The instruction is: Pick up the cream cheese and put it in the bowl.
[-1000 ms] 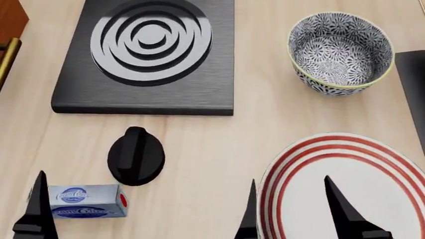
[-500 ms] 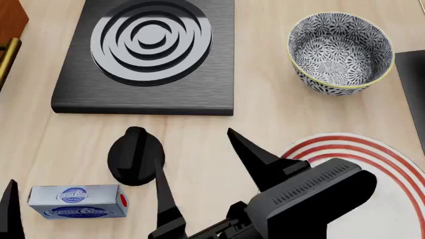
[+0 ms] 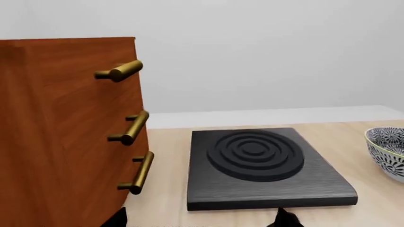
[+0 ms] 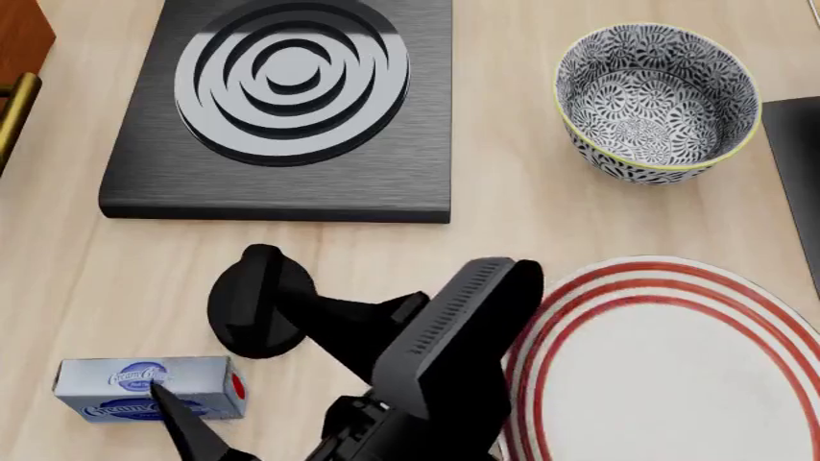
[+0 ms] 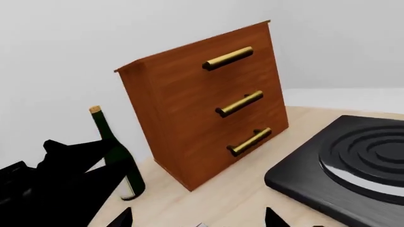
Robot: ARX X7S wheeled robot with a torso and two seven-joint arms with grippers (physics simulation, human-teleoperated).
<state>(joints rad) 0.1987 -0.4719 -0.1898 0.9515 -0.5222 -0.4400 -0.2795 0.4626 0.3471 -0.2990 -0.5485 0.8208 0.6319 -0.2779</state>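
Head view | right claw wide, over cream cheese | left claw state can't tell | bowl far right on counter

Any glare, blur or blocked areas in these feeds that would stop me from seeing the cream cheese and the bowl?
Head view: sharp, evenly lit, no glare; the right arm's black body hides the table near the plate, one finger overlaps the cream cheese, and the bowl is clear. Left wrist view: crisp, bowl cropped at the edge, no cream cheese. Right wrist view: sharp, flat light, shows neither object.
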